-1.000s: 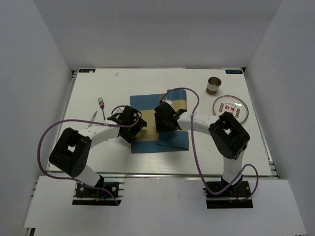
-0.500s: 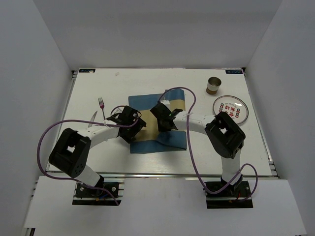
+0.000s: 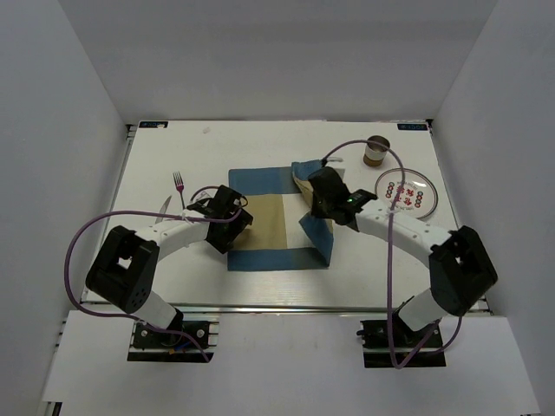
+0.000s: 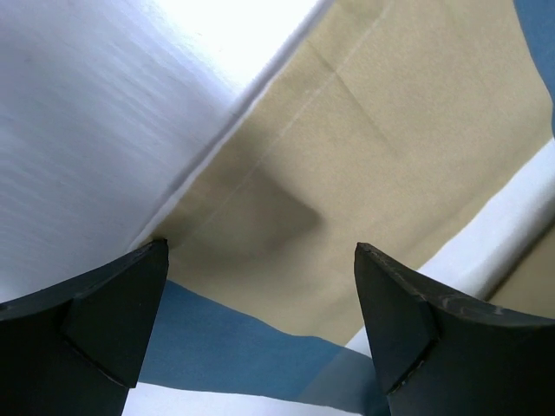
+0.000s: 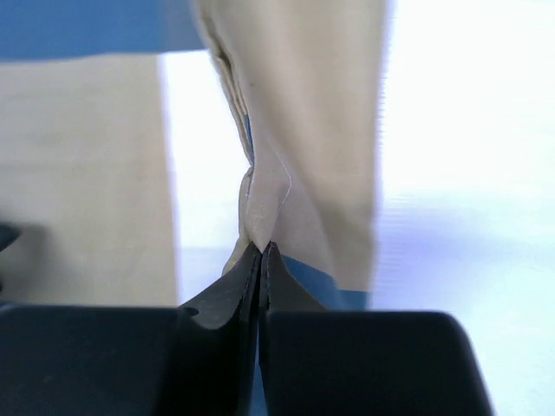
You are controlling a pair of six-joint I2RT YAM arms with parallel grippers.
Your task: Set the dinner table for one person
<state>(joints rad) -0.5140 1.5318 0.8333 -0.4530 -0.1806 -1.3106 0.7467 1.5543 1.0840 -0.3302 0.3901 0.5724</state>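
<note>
On the white dinner table (image 3: 173, 260) the blue-and-tan placemat (image 3: 269, 227) lies in the middle, its right part folded up and lifted. My right gripper (image 3: 319, 189) is shut on that raised fold; the right wrist view shows the jaws (image 5: 261, 246) pinching a tan ridge of cloth (image 5: 295, 156). My left gripper (image 3: 232, 222) hangs open over the mat's left edge. In the left wrist view its fingertips (image 4: 130, 295) straddle tan and blue cloth (image 4: 364, 130) and hold nothing.
Left of the mat lie a fork (image 3: 179, 185) and a knife (image 3: 164, 206). A metal cup (image 3: 375, 150) stands at the back right, and a patterned plate (image 3: 406, 191) sits just in front of it. The right arm's purple cable arcs over the mat's right side.
My right gripper closed on the mat's folded part and pulled it to the right, uncovering the white middle. The left gripper stayed open in place.
</note>
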